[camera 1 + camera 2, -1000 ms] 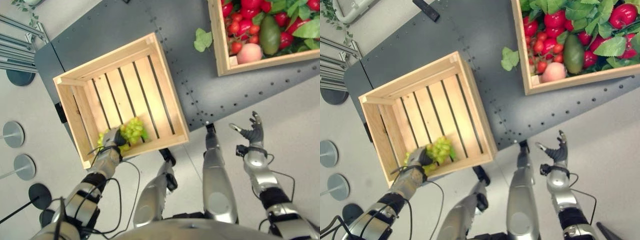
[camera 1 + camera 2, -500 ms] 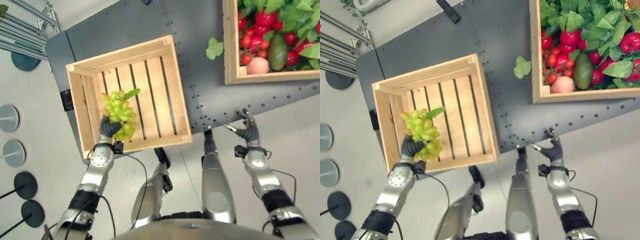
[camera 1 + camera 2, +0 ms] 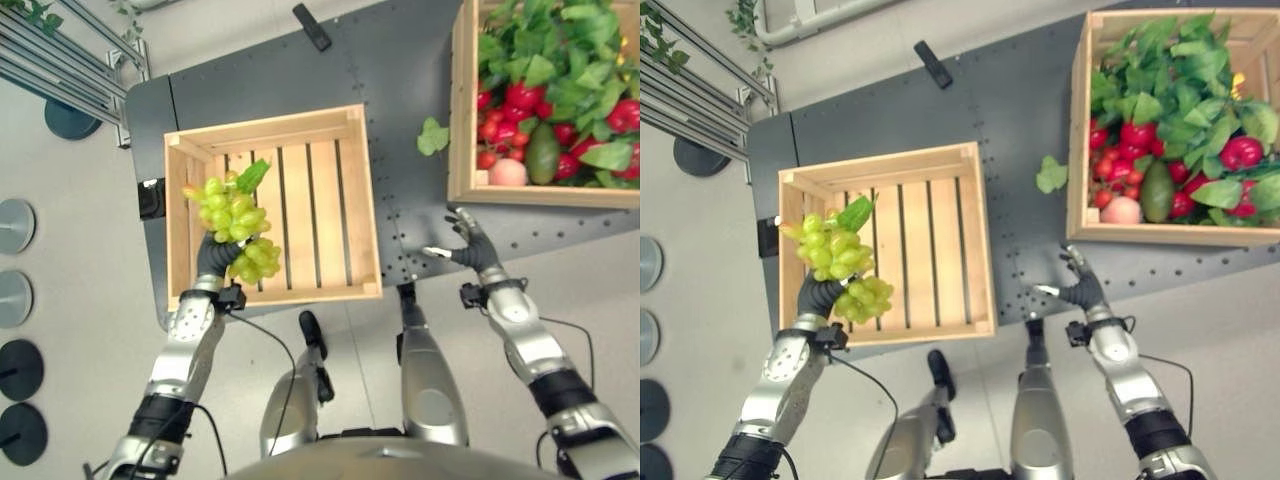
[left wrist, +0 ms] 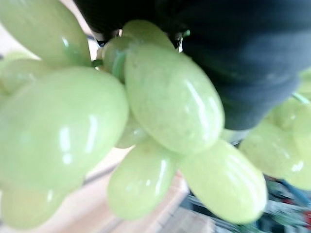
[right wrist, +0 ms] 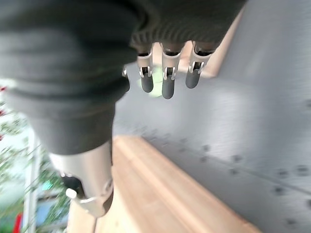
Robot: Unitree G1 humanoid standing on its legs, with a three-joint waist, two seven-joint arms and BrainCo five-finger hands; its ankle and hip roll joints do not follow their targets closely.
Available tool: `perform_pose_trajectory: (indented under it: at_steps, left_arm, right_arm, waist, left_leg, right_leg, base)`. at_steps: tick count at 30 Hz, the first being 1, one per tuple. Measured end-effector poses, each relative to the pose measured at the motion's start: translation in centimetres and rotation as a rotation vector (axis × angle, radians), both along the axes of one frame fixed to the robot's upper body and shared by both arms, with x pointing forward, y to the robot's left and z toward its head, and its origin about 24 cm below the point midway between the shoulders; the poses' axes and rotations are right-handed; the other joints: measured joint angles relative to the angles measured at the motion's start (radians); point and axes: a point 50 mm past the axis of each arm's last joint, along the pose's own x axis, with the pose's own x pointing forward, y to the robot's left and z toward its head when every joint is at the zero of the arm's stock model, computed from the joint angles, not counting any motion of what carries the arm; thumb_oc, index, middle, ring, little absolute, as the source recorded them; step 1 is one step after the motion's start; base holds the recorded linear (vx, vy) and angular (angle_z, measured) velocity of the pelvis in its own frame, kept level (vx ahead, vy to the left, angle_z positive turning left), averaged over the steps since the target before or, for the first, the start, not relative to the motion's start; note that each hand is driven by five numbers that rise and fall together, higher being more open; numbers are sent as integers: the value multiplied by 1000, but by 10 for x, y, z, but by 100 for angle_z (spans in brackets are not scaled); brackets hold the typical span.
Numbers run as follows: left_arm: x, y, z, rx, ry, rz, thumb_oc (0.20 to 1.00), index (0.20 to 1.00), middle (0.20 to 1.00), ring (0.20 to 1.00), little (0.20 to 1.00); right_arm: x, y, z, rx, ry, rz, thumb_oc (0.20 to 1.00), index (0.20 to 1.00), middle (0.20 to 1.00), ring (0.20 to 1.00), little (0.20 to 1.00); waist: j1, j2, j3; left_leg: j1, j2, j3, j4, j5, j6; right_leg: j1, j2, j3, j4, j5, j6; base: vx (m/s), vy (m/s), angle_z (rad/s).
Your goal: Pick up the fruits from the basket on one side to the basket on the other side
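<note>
The left hand [image 3: 213, 262] curls round a bunch of green grapes [image 3: 233, 230], lifted above the otherwise empty slatted wooden crate [image 3: 330, 190]. At three o'clock, the right hand [image 3: 466, 247] hovers spread; the leafy fruit-filled wooden crate [image 3: 1074, 180] awaits.

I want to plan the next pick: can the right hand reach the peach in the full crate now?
Probably yes: the right hand is open, just in front of the full crate, and the peach lies uncovered at that near wall.
</note>
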Motion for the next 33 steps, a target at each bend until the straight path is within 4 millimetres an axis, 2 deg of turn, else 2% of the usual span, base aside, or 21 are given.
perform_pose_trajectory:
  at_steps: [2,4,7,9,14,21,24,28,30,33]
  left_arm:
    - [-1,-5,-1,-16,5,-23,200,200,200,200,200]
    - [2,-25,-2,-64,4,-85,200,200,200,200,200]
    - [4,-43,-1,-58,-1,-177,200,200,200,200,200]
    - [7,-50,4,-56,-19,-214,200,200,200,200,200]
    - [13,-52,12,-48,-47,-224,200,200,200,200,200]
    - [24,-66,30,-32,-109,-276,200,200,200,200,200]
    - [24,-68,29,-37,-105,-274,200,200,200,200,200]
    - [21,-81,26,-47,-90,-315,200,200,200,200,200]
    - [20,-87,24,-52,-79,-329,200,200,200,200,200]
    - [19,-94,23,-56,-75,-350,200,200,200,200,200]
  right_arm:
    - [1,5,0,1,3,28,1000,1000,1000,1000,1000]
    - [8,24,10,-17,-8,127,1000,1000,1000,1000,1000]
    - [20,48,25,-3,-59,210,1000,1000,1000,1000,1000]
    - [25,59,33,0,-82,254,1000,1000,1000,1000,1000]
    - [28,83,38,42,-94,320,1000,1000,1000,1000,1000]
    - [28,98,40,80,-91,359,1000,1000,1000,1000,1000]
    - [28,103,37,118,-80,355,1000,1000,1000,1000,1000]
    - [26,112,35,157,-66,366,1000,1000,1000,1000,1000]
    - [26,114,25,169,-18,364,1000,1000,1000,1000,1000]
    - [24,121,22,176,-2,379,1000,1000,1000,1000,1000]
  waist:
    - [11,-6,-21]
    - [22,-11,-51]
    - [39,-12,-100]
    - [46,-14,-113]
    - [57,-20,-148]
    - [80,-43,-183]
    - [82,-53,-191]
    - [83,-60,-202]
    - [87,-65,-225]
    - [88,-70,-240]
  left_leg:
    - [6,5,-1,0,-1,-2]
    - [26,11,-11,0,-3,-7]
    - [27,15,-27,0,-3,-8]
    - [33,16,-31,0,-2,-9]
    - [45,17,-42,0,-2,-9]
    - [65,20,-63,0,-3,-11]
    - [69,20,-69,0,-3,-11]
    - [76,20,-82,0,-3,-10]
    - [76,21,-84,0,-3,-10]
    - [78,22,-85,0,-3,-11]
  right_leg:
    - [6,3,-2,0,-2,-2]
    - [33,9,-13,0,-6,-5]
    - [42,12,-28,0,-15,-8]
    - [51,11,-29,0,-14,-8]
    - [71,10,-45,0,-20,-6]
    - [105,9,-68,0,-27,-5]
    - [113,8,-74,0,-30,-5]
    - [127,7,-84,0,-34,-5]
    - [129,7,-85,0,-36,-4]
    - [132,7,-87,0,-37,-4]
  base:
    - [69,-33,2]
    - [59,-19,9]
    - [46,-26,14]
    - [47,-16,6]
    - [55,-11,9]
    - [36,-9,8]
    - [29,-7,7]
    - [39,-12,8]
    - [23,-14,5]
    - [39,-20,2]
